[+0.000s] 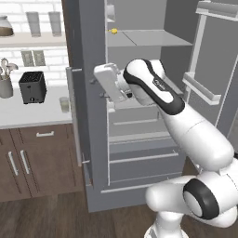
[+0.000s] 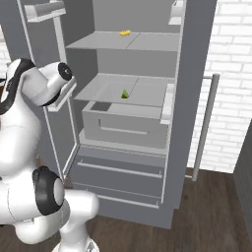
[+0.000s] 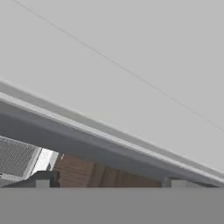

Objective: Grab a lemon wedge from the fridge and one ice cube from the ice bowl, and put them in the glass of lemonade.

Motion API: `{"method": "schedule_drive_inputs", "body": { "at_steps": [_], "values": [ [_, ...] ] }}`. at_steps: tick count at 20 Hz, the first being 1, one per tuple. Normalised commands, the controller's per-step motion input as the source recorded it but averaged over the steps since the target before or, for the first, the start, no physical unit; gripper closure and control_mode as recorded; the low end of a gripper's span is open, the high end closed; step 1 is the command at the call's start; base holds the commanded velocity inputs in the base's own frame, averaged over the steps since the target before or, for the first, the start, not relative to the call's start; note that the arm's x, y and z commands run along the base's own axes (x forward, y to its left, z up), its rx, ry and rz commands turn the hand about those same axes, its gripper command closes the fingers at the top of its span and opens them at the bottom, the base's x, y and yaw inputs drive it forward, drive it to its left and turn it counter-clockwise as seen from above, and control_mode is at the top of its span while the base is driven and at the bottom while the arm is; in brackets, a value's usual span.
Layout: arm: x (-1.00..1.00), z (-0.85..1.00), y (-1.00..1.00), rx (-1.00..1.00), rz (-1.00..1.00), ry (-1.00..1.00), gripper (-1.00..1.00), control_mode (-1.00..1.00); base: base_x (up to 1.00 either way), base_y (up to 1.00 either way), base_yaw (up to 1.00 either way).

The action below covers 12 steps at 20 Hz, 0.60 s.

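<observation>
The fridge [image 1: 139, 144] stands with both doors swung open. On its middle shelf lies the lemon wedge [image 2: 125, 93], small and yellowish-green, with nothing around it. My gripper [image 1: 98, 88] is at the inner edge of the left door [image 1: 83, 93], at about middle-shelf height, pointing left and away from the wedge. In the hand view my gripper [image 3: 109, 183] is open, its tips wide apart, nothing between them, and grey door surface lies close ahead. The glass of lemonade [image 1: 64, 104] stands on the counter left of the fridge. The ice bowl and ice cube are out of view.
A small yellow item [image 2: 125, 33] lies on the top shelf. A black toaster [image 1: 32, 87] and a white utensil crock [image 1: 5, 86] stand on the counter [image 1: 28, 116]. Two tall glasses [image 1: 33, 23] sit on the wall shelf. The right door [image 2: 197, 59] carries a long bar handle.
</observation>
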Motion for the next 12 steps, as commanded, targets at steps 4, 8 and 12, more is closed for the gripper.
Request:
{"method": "schedule_drive_inputs", "body": {
  "at_steps": [4,8,12],
  "values": [
    [0.0,-0.08,0.4,0.0,0.03,0.0,-1.0,-1.0,0.0,0.0,0.0],
    [-0.92,0.34,-0.94,0.0,-0.18,-0.15,-1.0,-1.0,0.0,0.0,0.0],
    [-1.0,0.4,-1.0,-0.16,-0.32,-0.13,-1.0,-1.0,0.0,0.0,0.0]
  ]
}}
